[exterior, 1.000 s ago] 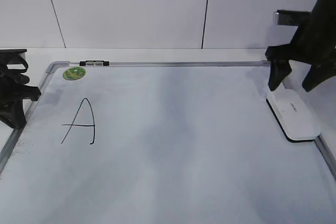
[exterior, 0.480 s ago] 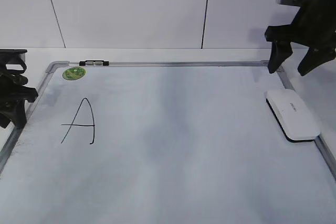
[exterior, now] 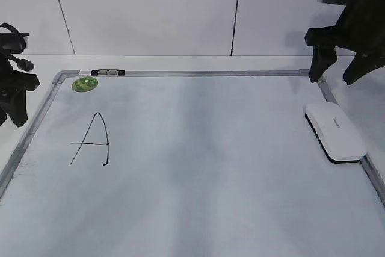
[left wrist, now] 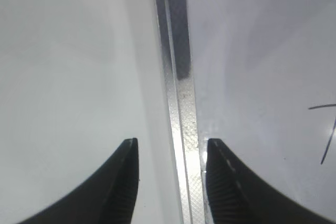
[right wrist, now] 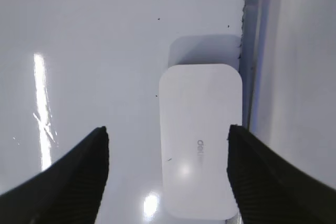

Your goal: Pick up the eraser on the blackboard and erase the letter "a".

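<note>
The white eraser (exterior: 335, 130) lies flat on the whiteboard (exterior: 198, 173), by its right frame. In the right wrist view the eraser (right wrist: 199, 145) lies below my open, empty right gripper (right wrist: 168, 128), nearer the right finger. In the exterior view that gripper (exterior: 332, 79) hangs above and behind the eraser, apart from it. My left gripper (exterior: 9, 115) is open and empty at the board's left frame; its fingers (left wrist: 170, 141) straddle the metal frame strip (left wrist: 176, 77). No small letter "a" shows on the board. Only a large capital "A" (exterior: 91, 139) is drawn at the left.
A round green sticker (exterior: 85, 83) and a small black-and-silver clip (exterior: 108, 73) sit at the board's far left corner. White wall panels stand behind the table. Two strokes of the capital "A" (left wrist: 326, 129) show at the right edge of the left wrist view.
My right gripper has risen up and back off the eraser, which stays put on the board. My left gripper has lifted a little at the left frame.
</note>
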Robot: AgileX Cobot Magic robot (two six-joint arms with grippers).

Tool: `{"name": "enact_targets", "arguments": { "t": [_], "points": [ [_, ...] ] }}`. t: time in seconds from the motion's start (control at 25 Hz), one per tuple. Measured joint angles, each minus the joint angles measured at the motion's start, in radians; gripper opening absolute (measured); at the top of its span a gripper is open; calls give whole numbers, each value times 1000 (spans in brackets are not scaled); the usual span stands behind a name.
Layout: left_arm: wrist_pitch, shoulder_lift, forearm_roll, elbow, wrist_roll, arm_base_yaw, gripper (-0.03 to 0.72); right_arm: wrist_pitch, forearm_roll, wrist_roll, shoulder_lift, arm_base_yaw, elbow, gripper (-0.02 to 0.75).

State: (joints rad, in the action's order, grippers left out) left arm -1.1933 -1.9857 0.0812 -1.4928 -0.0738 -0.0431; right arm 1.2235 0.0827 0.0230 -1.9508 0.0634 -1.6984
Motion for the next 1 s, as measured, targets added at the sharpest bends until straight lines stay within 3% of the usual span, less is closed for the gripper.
{"name": "enact_targets", "arguments": {
  "t": [0.24, 0.48, 0.8, 1.0],
  "points": [
    [-10, 52, 44, 15, -1, 0, 290, 1, -18, 0, 83, 0, 0, 539],
    [-13, 190, 22, 168, -2, 0, 281, 2, -16, 0, 249, 0, 39, 538],
    [-16, 472, 1, 390, -2, 0, 270, 20, -14, 0, 555, 0, 275, 538],
    [-25, 679, -20, 444, -2, 0, 269, 22, -1, 0, 732, 0, 413, 538]
  ]
}}
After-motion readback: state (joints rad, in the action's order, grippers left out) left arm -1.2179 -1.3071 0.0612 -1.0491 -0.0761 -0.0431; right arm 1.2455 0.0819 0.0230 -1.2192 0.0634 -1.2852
